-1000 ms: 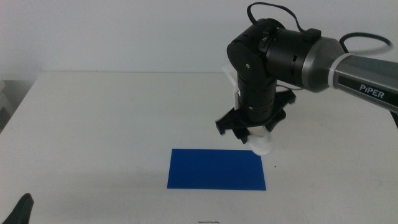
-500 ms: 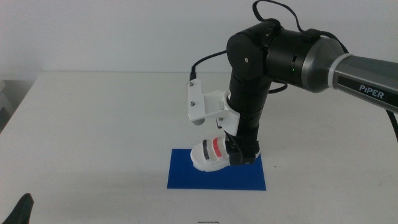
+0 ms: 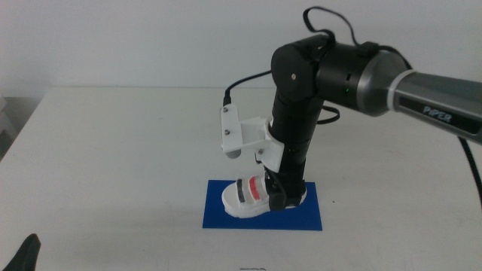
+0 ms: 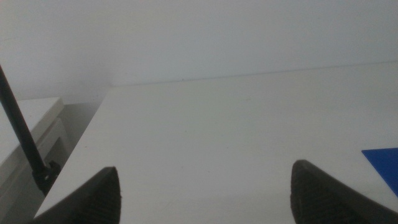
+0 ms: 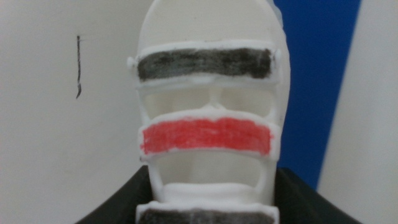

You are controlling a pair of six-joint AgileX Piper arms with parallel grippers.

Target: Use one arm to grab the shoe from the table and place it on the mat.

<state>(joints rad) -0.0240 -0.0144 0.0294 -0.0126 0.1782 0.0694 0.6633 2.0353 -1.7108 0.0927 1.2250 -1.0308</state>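
Observation:
The right arm point(image 3: 331, 71) reaches down from the right over the blue mat point(image 3: 305, 217). Its gripper point(image 3: 280, 194) is shut on the heel end of the white shoe point(image 3: 245, 199), which has a red and a dark stripe. The shoe is held tilted, toe towards the mat's left end, low over the mat; I cannot tell whether it touches. In the right wrist view the shoe point(image 5: 208, 93) fills the middle between the dark fingers point(image 5: 308, 200), with the mat point(image 5: 317, 74) beside it. The left gripper point(image 3: 26, 252) waits at the bottom left, open and empty in its wrist view point(image 4: 205, 193).
The white table point(image 3: 113, 150) spreads around the mat. A white camera box point(image 3: 242, 135) sticks out from the right wrist. A corner of the mat point(image 4: 385, 163) and the table's left edge point(image 4: 81, 162) show in the left wrist view.
The right gripper has turned and carried the shoe from beyond the mat's far right corner down over the mat, then lower and slightly left in the last half second. The left arm has not moved.

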